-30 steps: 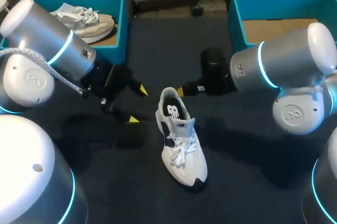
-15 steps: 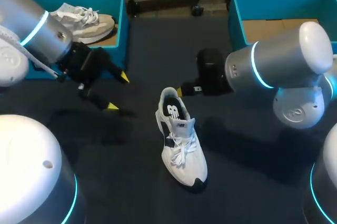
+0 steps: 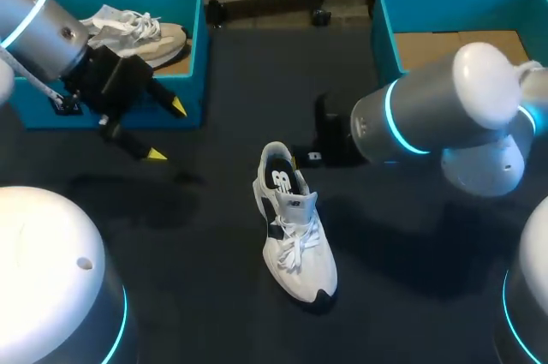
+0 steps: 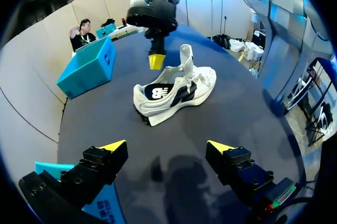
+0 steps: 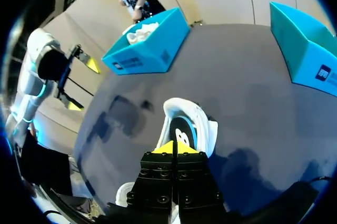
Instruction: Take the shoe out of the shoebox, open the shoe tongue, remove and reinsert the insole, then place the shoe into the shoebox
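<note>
A white shoe [image 3: 291, 227] with dark side panels stands on the dark table, heel toward the back, its printed insole showing in the opening. My right gripper [image 3: 295, 158] hovers above the right side of the heel opening, shut with its yellow tips [image 5: 174, 147] pressed together and nothing between them. In the right wrist view the shoe [image 5: 187, 126] lies just ahead of those tips. My left gripper [image 3: 167, 130] is open, well to the left of the shoe near the left box. From the left wrist, the shoe [image 4: 174, 89] is far ahead of the open gripper [image 4: 166, 147].
A teal shoebox [image 3: 193, 47] at the back left holds a beige shoe [image 3: 137, 34]. Another teal shoebox [image 3: 385, 30] at the back right shows only its cardboard floor. Bare dark tabletop surrounds the white shoe.
My left arm has pulled back to the left and away from the shoe, toward the left box, fingers still open. The right gripper has shifted slightly at the heel. The shoe has not moved.
</note>
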You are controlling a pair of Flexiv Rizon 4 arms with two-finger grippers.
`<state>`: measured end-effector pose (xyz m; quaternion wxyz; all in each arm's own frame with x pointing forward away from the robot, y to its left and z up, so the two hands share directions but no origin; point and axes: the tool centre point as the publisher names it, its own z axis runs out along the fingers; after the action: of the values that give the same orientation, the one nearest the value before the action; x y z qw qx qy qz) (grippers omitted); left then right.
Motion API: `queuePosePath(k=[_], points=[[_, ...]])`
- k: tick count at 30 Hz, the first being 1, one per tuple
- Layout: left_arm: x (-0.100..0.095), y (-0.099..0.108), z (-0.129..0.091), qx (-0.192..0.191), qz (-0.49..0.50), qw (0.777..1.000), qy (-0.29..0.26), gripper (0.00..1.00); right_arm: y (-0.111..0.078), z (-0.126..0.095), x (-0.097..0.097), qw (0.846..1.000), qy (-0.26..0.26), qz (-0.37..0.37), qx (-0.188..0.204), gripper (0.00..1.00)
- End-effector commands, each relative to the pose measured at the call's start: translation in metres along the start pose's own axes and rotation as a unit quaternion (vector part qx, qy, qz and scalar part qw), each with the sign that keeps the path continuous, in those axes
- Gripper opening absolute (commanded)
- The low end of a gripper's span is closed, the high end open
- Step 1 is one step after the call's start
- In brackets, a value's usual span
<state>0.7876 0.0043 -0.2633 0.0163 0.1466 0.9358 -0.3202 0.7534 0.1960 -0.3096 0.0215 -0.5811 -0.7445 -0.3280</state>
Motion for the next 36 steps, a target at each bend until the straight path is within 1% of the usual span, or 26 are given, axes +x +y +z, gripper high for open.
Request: queuePosePath(k=[1,10,14,25,30,32,34,36], points=[[0.004,0.004,-0.010,-0.004,0.000,1.000,-0.005,1.00,-0.004,0.008,0.010,0.997,-0.082,0.004,0.009,0.00],[-0.008,0.012,-0.027,-0.015,0.006,1.000,-0.016,1.00,-0.006,0.012,0.016,0.991,-0.129,0.007,0.037,0.00],[-0.012,0.013,-0.028,-0.017,0.009,1.000,-0.017,1.00,-0.006,0.012,0.016,0.991,-0.129,0.007,0.037,0.00],[-0.012,0.013,-0.028,-0.017,0.009,1.000,-0.017,1.00,-0.006,0.012,0.016,0.991,-0.129,0.007,0.037,0.00],[-0.012,0.013,-0.028,-0.017,0.009,1.000,-0.017,1.00,-0.010,0.017,0.013,0.989,-0.144,0.020,0.041,0.00],[-0.012,0.013,-0.028,-0.017,0.009,1.000,-0.017,1.00,-0.012,0.018,0.012,0.987,-0.153,0.024,0.048,0.00],[-0.012,0.013,-0.028,-0.017,0.009,1.000,-0.017,1.00,-0.014,0.019,0.010,0.987,-0.150,0.028,0.049,0.00],[-0.012,0.013,-0.028,-0.017,0.009,1.000,-0.017,1.00,-0.019,0.023,0.009,0.986,-0.155,0.032,0.062,0.00]])
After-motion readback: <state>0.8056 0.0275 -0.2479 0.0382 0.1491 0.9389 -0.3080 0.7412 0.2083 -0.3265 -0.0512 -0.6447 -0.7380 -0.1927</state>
